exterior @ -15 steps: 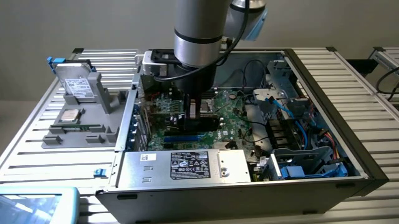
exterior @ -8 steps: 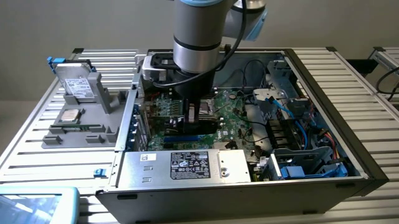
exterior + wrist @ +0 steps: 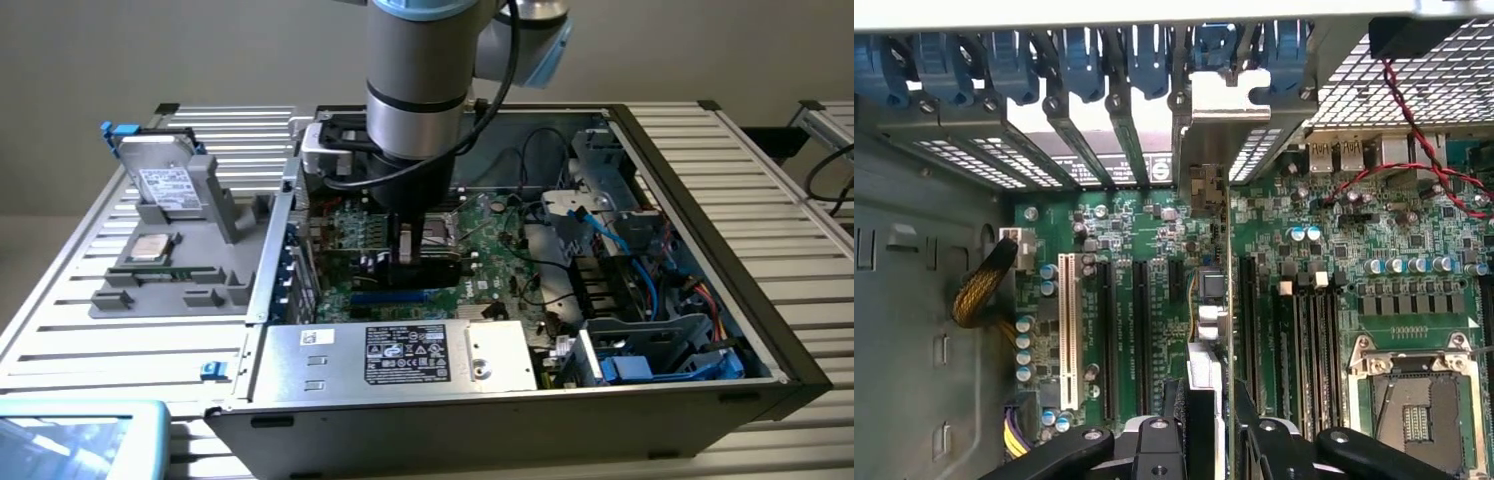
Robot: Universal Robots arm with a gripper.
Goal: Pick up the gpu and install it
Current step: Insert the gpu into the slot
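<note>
**Claw gripping a gpu inside an open computer case**

The claw's two black fingers are partly closed on the gpu, one on each face. The card stands on edge, running straight out from the claw. Its silver end bracket is at the far end, against the case's rear slot openings. Beneath the claw lies the green motherboard, with black expansion slots close on both sides of the card. Beyond these is a processor socket. Well apart, outside the case, a grey tray holds a silver drive

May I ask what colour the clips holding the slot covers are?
The clips are blue, best seen in the wrist view.
</note>
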